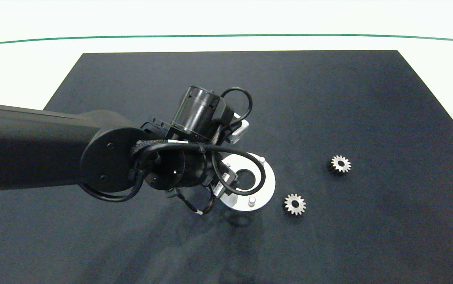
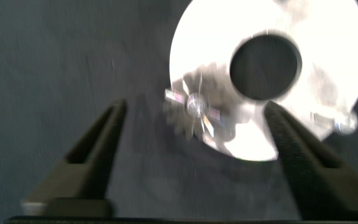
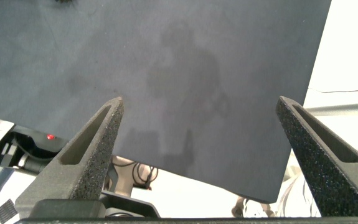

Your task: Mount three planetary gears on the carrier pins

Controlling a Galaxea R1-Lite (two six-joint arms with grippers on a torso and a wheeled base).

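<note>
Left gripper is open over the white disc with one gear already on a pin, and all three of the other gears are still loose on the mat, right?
Not quite: only two planetary gears lie loose on the mat, one near the disc and one farther out, as the head view shows. The rest holds: the left gripper is open over the disc, and a gear sits on a pin there.

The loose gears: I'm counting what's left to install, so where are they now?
Two planetary gears lie flat on the dark mat in the head view, right of the white disc: one just beside its rim, the other farther right.
</note>
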